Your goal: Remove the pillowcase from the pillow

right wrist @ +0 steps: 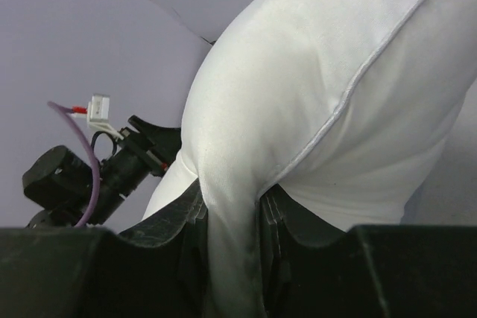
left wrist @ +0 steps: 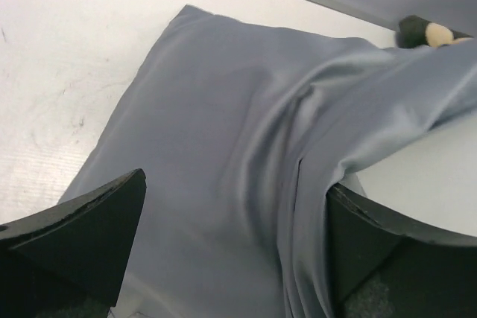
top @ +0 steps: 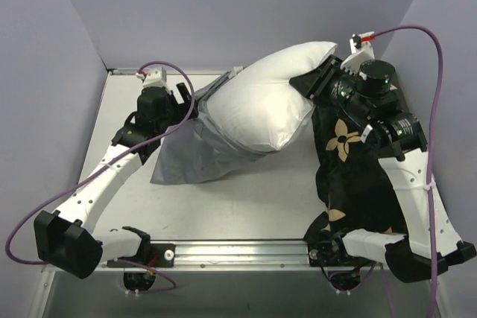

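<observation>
The plump white pillow (top: 268, 106) is held up tilted over the middle of the table, and its lower left end sits inside the mouth of the blue-grey pillowcase (top: 190, 154). The rest of the pillowcase lies flat and wrinkled to the left. My right gripper (top: 311, 83) is shut on the pillow's right edge; the right wrist view shows white fabric (right wrist: 335, 72) pinched between the jaws (right wrist: 232, 236). My left gripper (top: 186, 106) hovers over the pillowcase (left wrist: 223, 124) near its mouth. Its jaws (left wrist: 235, 251) stand wide open, with a fabric fold running between them.
A black cushion with beige flower motifs (top: 346, 176) lies at the right under my right arm. Grey walls close in the back and both sides. The white table (top: 246, 206) runs to a metal rail at the near edge.
</observation>
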{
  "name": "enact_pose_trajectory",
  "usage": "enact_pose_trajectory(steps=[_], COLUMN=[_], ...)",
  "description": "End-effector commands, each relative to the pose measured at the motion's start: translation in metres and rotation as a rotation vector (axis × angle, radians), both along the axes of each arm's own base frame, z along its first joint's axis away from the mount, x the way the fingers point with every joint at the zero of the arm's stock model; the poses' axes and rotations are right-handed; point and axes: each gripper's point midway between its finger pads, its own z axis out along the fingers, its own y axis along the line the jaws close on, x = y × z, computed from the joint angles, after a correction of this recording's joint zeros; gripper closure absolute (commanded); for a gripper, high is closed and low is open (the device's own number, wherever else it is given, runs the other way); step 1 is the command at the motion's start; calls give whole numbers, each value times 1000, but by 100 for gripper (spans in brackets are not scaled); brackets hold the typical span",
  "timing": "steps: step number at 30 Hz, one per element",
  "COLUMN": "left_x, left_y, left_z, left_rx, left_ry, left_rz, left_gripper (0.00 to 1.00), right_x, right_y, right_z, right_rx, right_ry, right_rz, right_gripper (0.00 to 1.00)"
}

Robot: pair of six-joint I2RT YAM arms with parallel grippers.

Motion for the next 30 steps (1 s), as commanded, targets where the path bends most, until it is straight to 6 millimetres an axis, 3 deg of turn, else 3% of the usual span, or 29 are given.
enact_pose_trajectory(steps=[1,2,4,5,7,9,10,11,14,17,19,23,27,28,29,30], left_x=[-22,-36,-55,-68,-85,-108,-115,-128,-147,-154,-157,-144,-132,-129,-128,-128], left_y=[-11,-11,-19,-19,-27,-38,-41,-50,-65,-79,-82,-92,-97,-102,-105,-108], left_z=[49,70,67,79,67,68,57,64,47,21,17,31,31,22,19,14], left_rx=[43,26,24,0,3,5,18,1,49,130,171,184,250,269,275,281], left_ry=[-153,-217,-241,-282,-277,-305,-298,-330,-330,-310,-333,-460,-468,-455,-450,-441], left_rz=[-87,-97,-130,-144,-179,-212,-226,-256,-298,-324,-302,-274,-251,-270,-277,-286], left_gripper=[3,2,2,3,3,2,3,3,3,3,3,3,6,10,37,47], right_x=[9,12,21,23,29,32,36,37,40,40,40,36,31,31,31,29], right_y=[3,4,6,8,10,9,8,8,7,5,6,9,6,6,5,4], right_z=[59,57,58,57,63,66,71,72,78,84,84,87,96,97,99,102], right_rx=[77,74,71,70,73,65,67,58,58,63,59,56,54,52,54,57], right_ry=[-172,-165,-152,-145,-147,-153,-161,-161,-165,-175,-172,-176,-194,-195,-199,-206], right_rz=[5,4,-3,-3,-11,-24,-37,-40,-52,-61,-58,-50,-60,-59,-61,-64], right_gripper=[100,100,100,100,100,100,100,100,100,100,100,100,100,100,100,100])
